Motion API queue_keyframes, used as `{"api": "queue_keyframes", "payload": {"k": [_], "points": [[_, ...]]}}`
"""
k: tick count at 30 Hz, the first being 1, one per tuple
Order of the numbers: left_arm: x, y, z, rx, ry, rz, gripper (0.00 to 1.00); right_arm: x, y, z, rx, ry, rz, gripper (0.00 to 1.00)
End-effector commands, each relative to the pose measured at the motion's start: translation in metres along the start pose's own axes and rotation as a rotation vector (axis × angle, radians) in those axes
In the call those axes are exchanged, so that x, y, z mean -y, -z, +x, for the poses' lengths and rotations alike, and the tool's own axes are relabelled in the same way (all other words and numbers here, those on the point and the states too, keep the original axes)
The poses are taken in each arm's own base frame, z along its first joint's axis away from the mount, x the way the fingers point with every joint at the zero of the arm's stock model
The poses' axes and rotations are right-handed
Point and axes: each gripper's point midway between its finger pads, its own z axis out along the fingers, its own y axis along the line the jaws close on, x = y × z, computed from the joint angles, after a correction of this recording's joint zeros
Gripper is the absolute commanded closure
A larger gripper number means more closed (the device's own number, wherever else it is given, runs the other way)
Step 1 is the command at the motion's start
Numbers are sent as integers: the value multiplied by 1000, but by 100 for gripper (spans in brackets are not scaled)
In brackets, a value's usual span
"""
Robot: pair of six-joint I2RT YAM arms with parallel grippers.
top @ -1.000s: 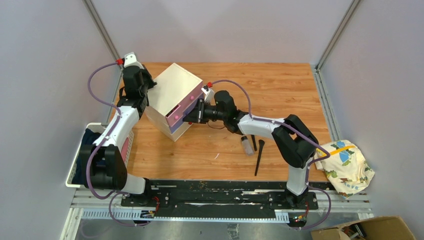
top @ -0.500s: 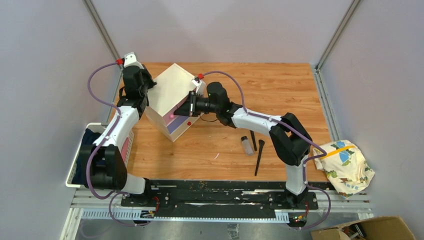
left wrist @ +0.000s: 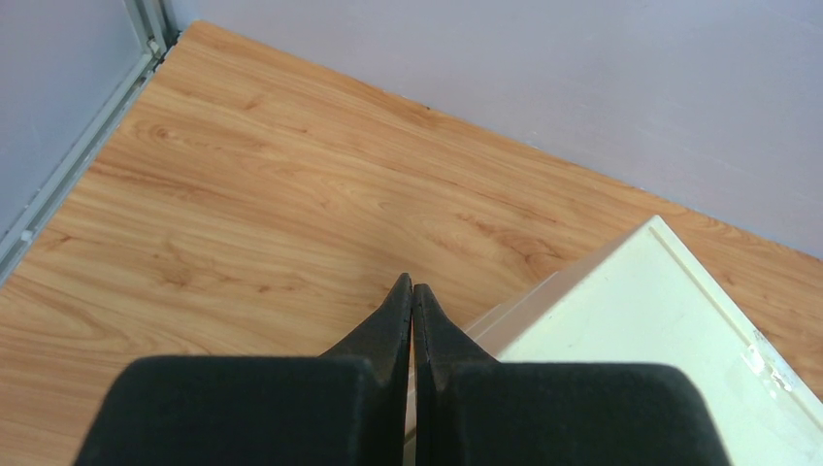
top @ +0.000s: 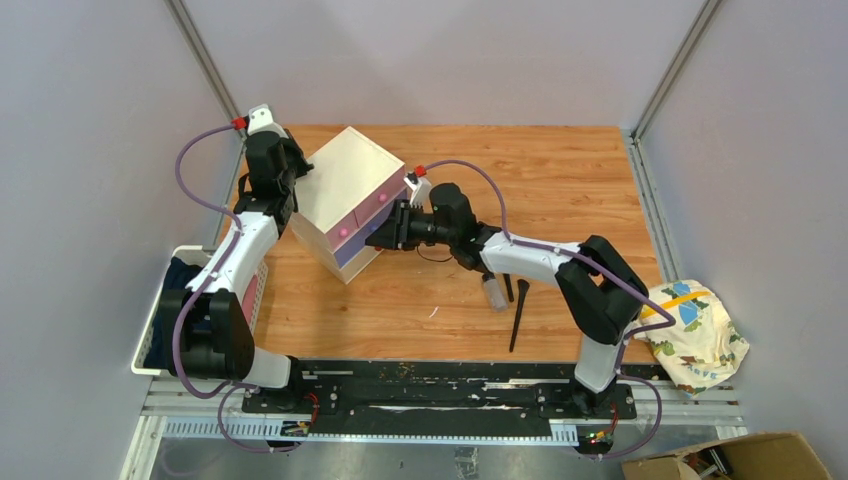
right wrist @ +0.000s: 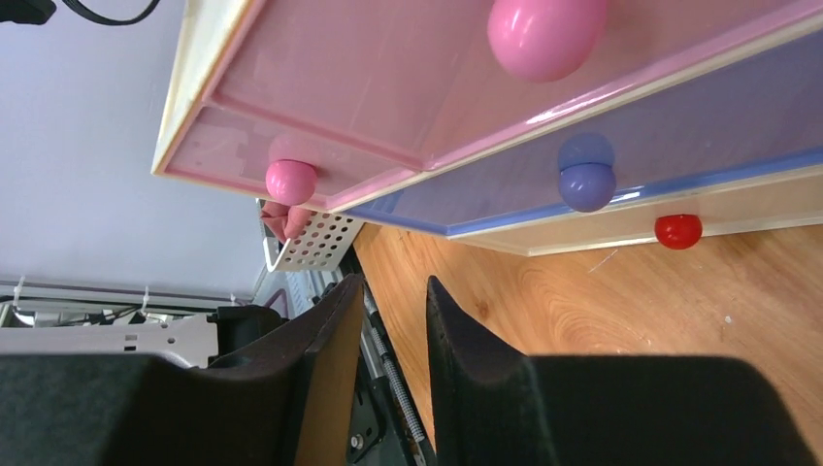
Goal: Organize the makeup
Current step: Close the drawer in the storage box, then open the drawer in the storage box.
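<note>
**Overhead, the workspace at a glance:** the wooden table [top: 560, 170] lies bare toward 1 o'clock. Grey walls close it in on three sides, and a metal rail runs along its right edge. The cream drawer box [top: 345, 175] sits askew at 11 o'clock, one corner close to the table's left edge, with its pink and purple fronts turned toward 4 o'clock. Only this view takes in the patterned cloth [top: 695, 335] off the table at 4 o'clock. The white basket [top: 143, 335] stands off the left edge at 8 o'clock.

My left gripper [top: 300, 172] is closed tight on nothing, just beside the box's rear corner. Its own camera shows the fingertips meeting over bare wood, with the box's cream top at 4 o'clock and none of the drawer fronts. My right gripper [right wrist: 393, 282] stands slightly apart and empty, just in front of the drawers.

The right wrist camera brings out the knobs best. It shows a pink knob [right wrist: 548, 34] at 1 o'clock, a purple knob [right wrist: 586, 184] below it and a red knob [right wrist: 677, 231] lowest of the three.

The makeup shows in the overhead view alone. A clear bottle [top: 492, 292], a short black brush [top: 507, 287] and a long black brush [top: 518, 318] lie on open wood at 4 o'clock from my right gripper, well apart from it. The bottle is partly under my right forearm.
</note>
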Motion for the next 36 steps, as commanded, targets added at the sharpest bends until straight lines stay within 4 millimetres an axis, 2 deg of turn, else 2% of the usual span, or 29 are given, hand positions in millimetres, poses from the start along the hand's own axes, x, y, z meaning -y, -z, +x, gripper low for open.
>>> {"api": "queue_keyframes", "payload": {"k": [1,7,12,22,32,36], "points": [[-3,7,52,-176,-14,2,100,11,6,-12,38,21,37,64],[-5,9,50,-172,-23,-5,100,36,-10,-12,13,-31,39,62],[-5,8,53,-179,-25,-6,100,55,-17,-15,17,-49,62,61],[-7,6,56,-185,-31,-12,100,53,-10,-36,93,-16,1,60],[-7,6,56,-183,-33,-15,100,63,-20,-44,78,-84,-44,61],[-8,6,55,-183,-33,-17,100,65,-24,-41,66,-107,-52,61]]}}
